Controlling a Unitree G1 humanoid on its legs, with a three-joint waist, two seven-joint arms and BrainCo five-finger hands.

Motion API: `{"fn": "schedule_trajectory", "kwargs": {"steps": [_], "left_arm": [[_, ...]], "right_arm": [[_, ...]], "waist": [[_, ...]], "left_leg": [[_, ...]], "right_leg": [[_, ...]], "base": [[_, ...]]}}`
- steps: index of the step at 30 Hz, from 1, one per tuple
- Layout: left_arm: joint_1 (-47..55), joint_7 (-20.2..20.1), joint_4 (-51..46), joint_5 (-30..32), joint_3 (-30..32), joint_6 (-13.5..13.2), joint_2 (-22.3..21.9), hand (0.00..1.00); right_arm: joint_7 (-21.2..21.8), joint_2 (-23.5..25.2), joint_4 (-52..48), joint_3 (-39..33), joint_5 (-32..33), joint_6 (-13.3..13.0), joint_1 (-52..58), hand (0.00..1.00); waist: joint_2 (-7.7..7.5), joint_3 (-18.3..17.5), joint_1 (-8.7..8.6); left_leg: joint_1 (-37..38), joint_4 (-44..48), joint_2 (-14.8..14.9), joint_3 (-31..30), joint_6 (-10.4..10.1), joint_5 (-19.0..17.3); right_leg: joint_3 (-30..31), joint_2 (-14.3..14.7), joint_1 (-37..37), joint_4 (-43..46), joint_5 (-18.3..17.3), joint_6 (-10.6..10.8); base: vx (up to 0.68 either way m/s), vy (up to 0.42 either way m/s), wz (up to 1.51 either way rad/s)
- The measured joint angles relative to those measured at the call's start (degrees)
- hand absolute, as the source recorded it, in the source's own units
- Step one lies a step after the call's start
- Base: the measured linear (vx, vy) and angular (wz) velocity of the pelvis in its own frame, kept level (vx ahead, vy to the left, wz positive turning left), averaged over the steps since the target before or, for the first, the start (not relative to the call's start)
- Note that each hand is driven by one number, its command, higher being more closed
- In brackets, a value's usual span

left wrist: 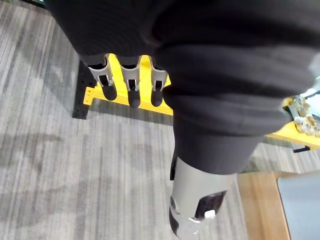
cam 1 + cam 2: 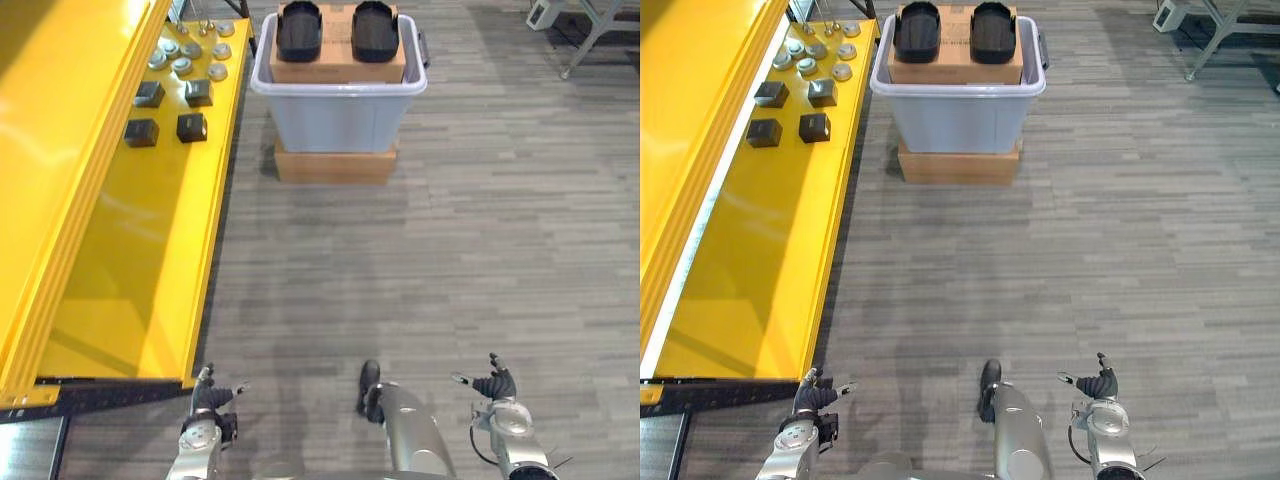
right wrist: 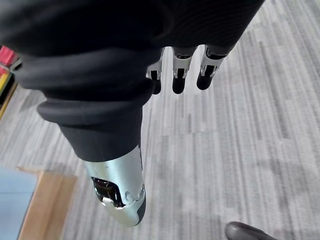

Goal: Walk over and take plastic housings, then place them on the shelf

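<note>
Two black plastic housings (image 2: pixel 299 30), side by side atop cardboard box (image 2: pixel 337 68) inside grey bin (image 2: pixel 337 118), 12 o'clock, well apart from both hands; undersides hidden. Bin rests on lower cardboard box (image 2: pixel 335 165), mostly covered. Yellow shelf (image 2: pixel 140 260), 9 to 11 o'clock, cut off at edge; bears dark blocks (image 2: pixel 141 131) and round metal parts (image 2: pixel 190 50), too small to identify. Left hand (image 2: pixel 210 395), 7 o'clock: fingers straight, empty. Right hand (image 2: pixel 495 384), 5 o'clock: fingers straight, empty.

The housings (image 2: pixel 299 30) are black, the bin (image 2: pixel 338 118) pale grey, the shelf (image 2: pixel 140 260) yellow.
</note>
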Motion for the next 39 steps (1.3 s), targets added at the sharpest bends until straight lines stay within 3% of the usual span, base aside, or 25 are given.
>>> {"fn": "schedule_trajectory", "kwargs": {"steps": [1, 4, 6, 7, 8, 9, 10, 12, 14, 15, 16, 17, 18, 19, 21, 24, 25, 26, 27, 30, 31, 33, 36, 38, 39], "left_arm": [[0.1, 0.0, -0.2, 0.0, 0.0, 0.0, -0.1, 0.00], [1.0, 0.0, -0.2, -0.2, 0.1, 0.0, -0.6, 0.00], [1.7, 0.1, -0.2, -0.5, 0.8, 0.3, -1.6, 0.00], [2.2, 0.1, -0.2, -0.5, 0.8, 0.3, -2.3, 0.00], [2.8, 0.1, -0.1, -0.5, 0.8, 0.3, -2.8, 0.00], [3.1, 0.1, 0.0, -0.5, 0.8, 0.3, -2.8, 0.00], [3.3, 0.1, 0.8, -0.5, 1.6, 0.5, -3.0, 0.00], [2.9, 0.1, 1.5, -0.5, 1.6, 0.7, -3.5, 0.00], [2.9, 0.1, 1.8, -0.5, 1.7, 0.8, -3.4, 0.00], [2.9, 0.1, 2.5, -0.5, 1.7, 0.9, -2.7, 0.00], [3.0, 0.1, 3.2, -0.6, 1.6, 1.0, -2.3, 0.00], [3.1, 0.2, 3.4, -0.6, 1.6, 1.2, -2.1, 0.00], [3.2, 0.2, 3.5, -0.7, 1.6, 1.2, -1.9, 0.00], [2.8, 0.2, 3.4, -1.0, 1.5, 1.2, -1.8, 0.00], [1.6, 0.2, 3.4, -1.7, 1.2, 1.2, -1.8, 0.00], [0.4, 0.2, 3.2, -1.7, 1.2, 1.0, -1.9, 0.00], [0.4, 0.2, 3.2, -1.7, 1.2, 1.0, -1.6, 0.00], [0.6, 0.2, 3.4, -1.6, 1.2, 1.0, -1.4, 0.00], [0.7, 0.2, 4.1, -1.6, 1.2, 1.0, -1.7, 0.00], [1.1, 0.1, 4.3, -1.6, 1.6, 1.1, -4.1, 0.00], [0.7, 0.1, 4.1, -1.6, 1.7, 1.2, -5.3, 0.00], [0.8, 0.0, 3.6, -1.6, 1.6, 1.1, -6.0, 0.00], [0.7, 0.0, 3.5, -1.6, 1.5, 1.1, -6.4, 0.00], [0.4, 0.0, 3.5, -1.6, 1.6, 1.1, -6.3, 0.00], [0.3, 0.0, 3.5, -1.6, 1.5, 1.1, -6.4, 0.00]], "right_arm": [[0.0, -0.1, 0.0, -0.1, 0.3, 0.0, 0.0, 0.00], [0.0, 0.0, 0.5, -0.4, 1.2, 0.2, 0.2, 0.00], [0.0, -0.1, 1.7, -1.0, 1.2, 0.3, 0.1, 0.00], [0.0, -0.3, 2.6, -1.5, 1.1, 0.3, 0.2, 0.00], [-0.1, -0.4, 3.2, -1.5, 1.1, 0.5, 0.1, 0.00], [-0.1, -0.4, 3.2, -1.5, 1.1, 0.6, 0.1, 0.00], [-0.1, 0.1, 3.2, -1.4, 1.0, 0.7, 0.5, 0.00], [-0.1, 0.0, 3.3, -1.4, 0.9, 0.8, 1.5, 0.00], [-0.1, 0.2, 4.2, -1.5, 0.8, 0.8, 1.8, 0.00], [-0.1, 0.3, 4.9, -1.5, 0.3, 0.8, 1.8, 0.00], [-0.1, 0.5, 5.1, -1.4, 0.3, 0.7, 1.7, 0.00], [-0.1, 0.6, 5.3, -1.3, 0.1, 0.7, 1.5, 0.00], [0.0, 0.7, 5.3, -0.2, -0.4, 0.7, 1.4, 0.00], [0.0, 1.1, 5.2, 0.1, -0.6, 0.5, 1.4, 0.00], [0.0, 1.2, 5.2, 0.3, -0.6, 0.3, 1.4, 0.00], [0.1, 1.7, 5.2, 0.3, -0.6, 0.3, 1.3, 0.00], [0.1, 2.2, 5.2, 0.2, -0.6, 0.3, 1.4, 0.00], [0.1, 2.5, 5.3, 0.1, -0.6, 0.4, 2.5, 0.00], [0.1, 2.4, 5.6, -0.2, -0.6, 0.5, 3.2, 0.00], [0.0, 3.6, 3.8, -0.5, -0.3, 1.0, 4.4, 0.00], [0.0, 4.1, 2.4, -0.4, -0.1, 1.0, 5.6, 0.00], [0.0, 5.7, 2.3, -0.4, 1.0, 1.0, 5.8, 0.00], [-0.1, 6.7, 1.7, -1.3, 1.9, 0.8, 5.6, 0.00], [-0.2, 6.8, 1.7, -2.9, 2.2, 0.8, 5.2, 0.00], [-0.2, 6.7, 1.7, -3.3, 2.2, 0.8, 5.3, 0.00]], "waist": [[-0.31, 0.1, 0.25], [-0.24, 0.4, 1.26], [0.01, 0.5, 2.37], [0.77, 0.0, 3.35], [1.77, -0.5, 3.75], [1.90, -0.6, 3.93], [0.68, -1.4, 4.51], [-1.04, -3.0, 4.43], [-2.33, -3.5, 4.46], [-3.23, -3.2, 4.17], [-3.36, -3.2, 3.90], [-3.26, -3.2, 3.69], [-2.86, -3.1, 3.12], [-2.36, -3.0, 2.77], [-1.67, -2.6, 1.74], [-0.81, -2.1, 1.16], [-1.33, -2.1, 0.96], [-2.21, -2.5, 0.76], [-2.10, -2.6, 0.28], [-0.55, -3.1, -0.17], [0.19, -3.0, 0.11], [0.06, -2.7, 0.43], [-0.14, -3.1, 0.66], [0.52, -3.3, 1.41], [0.76, -3.5, 1.43]], "left_leg": [[-3.2, -1.4, -1.0, 0.6, 0.6, -0.4], [-10.4, -19.3, -5.9, 1.2, 0.8, -0.6], [-11.1, -37.2, -9.8, 1.0, -0.8, 0.8], [-10.3, -50.1, -11.4, 0.8, -2.8, 3.1], [-10.5, -57.4, -11.9, 0.4, -2.4, 5.1], [-10.9, -57.8, -12.1, -0.1, -1.1, 7.5], [-10.9, -56.0, -14.0, -0.5, 2.5, 12.6], [-11.8, -52.2, -16.2, -0.6, 6.3, 13.7], [-10.6, -50.5, -17.6, -0.3, 6.8, 10.3], [-7.7, -49.3, -18.9, -0.5, 7.4, 7.3], [-4.5, -48.1, -19.5, -0.8, 7.9, 4.1], [-2.5, -47.9, -19.8, -1.0, 8.2, 2.9], [2.3, -48.8, -19.8, -1.5, 8.5, 1.3], [6.7, -50.8, -19.7, -2.7, 8.5, 0.7], [11.1, -53.4, -18.8, -4.1, 8.3, 0.6], [15.8, -55.2, -15.8, -5.8, 6.2, -1.3], [16.7, -55.2, -15.3, -6.9, 4.6, -2.9], [17.5, -54.8, -15.3, -7.4, 3.3, -4.9], [18.3, -54.2, -14.5, -8.7, 2.3, -6.5], [13.0, -40.4, -11.4, -7.7, -0.3, -5.3], [8.7, -30.0, -8.9, -5.4, -2.4, -2.7], [4.9, -20.2, -4.6, -0.6, -1.7, -3.3], [3.5, -26.6, -3.3, 1.8, -1.5, -3.6], [2.9, -38.7, -4.1, 1.3, -1.6, -3.2], [3.5, -46.4, -5.0, -0.5, -1.8, -0.1]], "right_leg": [[0.8, 0.0, 2.5, -2.3, -0.5, 0.2], [2.7, -0.6, 8.7, -6.9, -1.7, 0.9], [4.3, -1.3, 12.3, -10.1, -2.3, 2.0], [5.0, -1.1, 14.1, -12.5, -2.8, 2.8], [5.8, -0.4, 16.5, -14.2, -3.8, 4.2], [6.2, -0.4, 17.3, -14.3, -4.7, 4.8], [6.7, -1.9, 18.3, -13.3, -6.9, 6.8], [7.1, -5.0, 16.1, -5.3, -9.2, 9.9], [7.7, -6.7, 11.8, 6.9, -9.0, 11.0], [8.9, -8.5, 7.4, 20.9, -6.2, 17.3], [10.6, -9.6, 3.3, 34.2, -4.9, 21.0], [10.6, -10.5, 1.4, 39.6, -5.4, 20.0], [9.7, -11.5, -1.7, 46.5, -6.9, 16.4], [8.4, -11.7, -5.0, 47.9, -8.3, 13.6], [6.4, -11.1, -8.1, 43.0, -10.0, 11.0], [6.2, -9.2, -13.9, 23.9, -9.1, 11.5], [8.2, -8.3, -13.8, 12.7, -5.0, 11.9], [9.9, -8.4, -13.7, 8.0, 1.9, 11.4], [10.3, -7.8, -13.0, 9.2, 6.1, 9.1], [6.8, -6.9, -10.8, 9.9, 2.3, 7.1], [5.2, -6.3, -8.1, 8.6, 1.6, 6.1], [3.7, -5.7, -1.9, 5.2, 0.8, 4.9], [3.4, -6.2, 2.6, 1.2, 0.9, 5.0], [4.3, -6.9, 3.1, 0.5, 0.9, 5.7], [4.5, -7.3, 3.1, 0.5, 0.5, 7.1]], "base": [[0.53, -0.144, -0.34], [0.42, -0.036, -0.28], [0.47, 0.045, -0.43], [0.47, 0.103, -0.42], [0.48, 0.122, -0.42], [0.53, 0.174, -0.37], [0.62, 0.188, -0.20], [0.73, 0.193, 0.09], [0.65, 0.169, 0.21], [0.77, 0.182, 0.22], [0.64, 0.133, 0.20], [0.62, 0.103, 0.13], [0.55, 0.076, 0.13], [0.52, 0.056, 0.18], [0.41, -0.024, 0.43], [0.45, -0.126, 0.41], [0.47, -0.235, 0.55], [0.41, -0.238, 0.68], [0.42, -0.256, 0.53], [0.43, -0.268, 0.41], [0.36, -0.235, 0.43], [0.38, -0.194, 0.28], [0.25, -0.059, 0.05], [0.24, 0.089, -0.14], [0.14, 0.119, -0.08]]}}
